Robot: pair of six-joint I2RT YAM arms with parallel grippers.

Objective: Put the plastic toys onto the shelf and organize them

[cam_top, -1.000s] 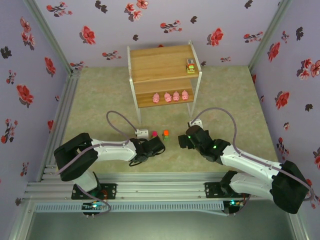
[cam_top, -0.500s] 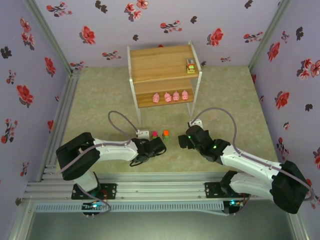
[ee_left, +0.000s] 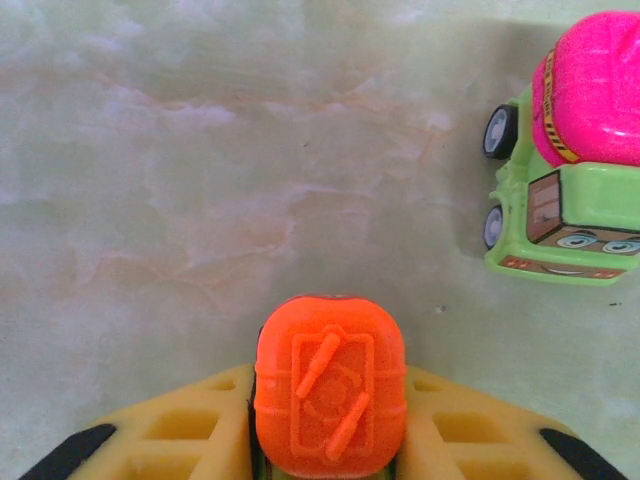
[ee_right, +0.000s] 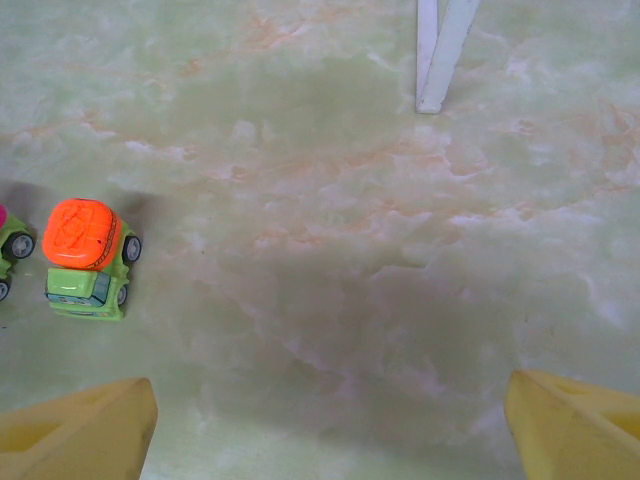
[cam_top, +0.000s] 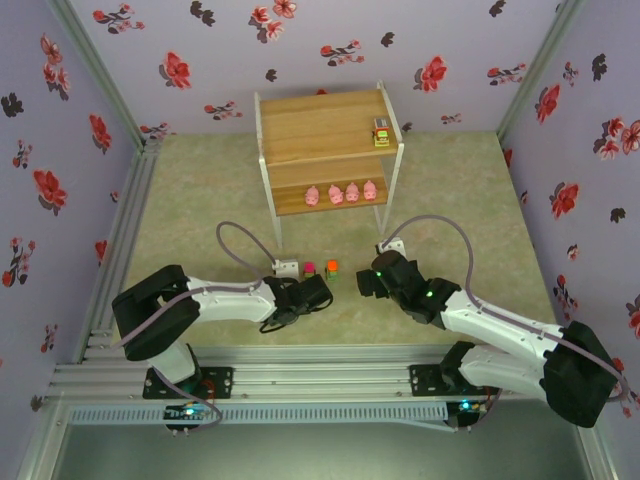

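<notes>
Two-tier shelf of light brown wooden boards on a thin white metal frame [cam_top: 320, 125]: upper centre of the overhead view, standing on the pale green marbled surface [cam_top: 200, 200]. Lower tier: rounded pale-pink plastic pig-like figures [cam_top: 335, 194], count four, in one row side by side, apparently grouped by kind. Top tier: blocky yellow-green plastic truck with a grey-brown top [cam_top: 380, 132], count one, at the right end. This leaves room to its left, probably for the rest of its kind. On the surface below the shelf front, side by side and just apart: magenta-topped yellow-green truck [ee_left: 570, 170], count one, and orange-topped yellow-green truck [ee_right: 88, 255], count one. Left pincer [cam_top: 316, 292]: closed around a second orange-topped truck [ee_left: 330, 395], its yellow fingers [ee_left: 180, 430] on either flank. That grip should keep the truck level for carrying. Whether it is clear of the surface cannot be told. Right pincer [ee_right: 330, 430]: spread wide, holding nothing, low over bare surface. It sits right of the loose orange-topped truck, with a white shelf leg [ee_right: 440, 55] beyond, and is likely placed to take that truck. Tally: pigs four, all shelved. Trucks four: one shelved, one gripped, two on the surface.
</notes>
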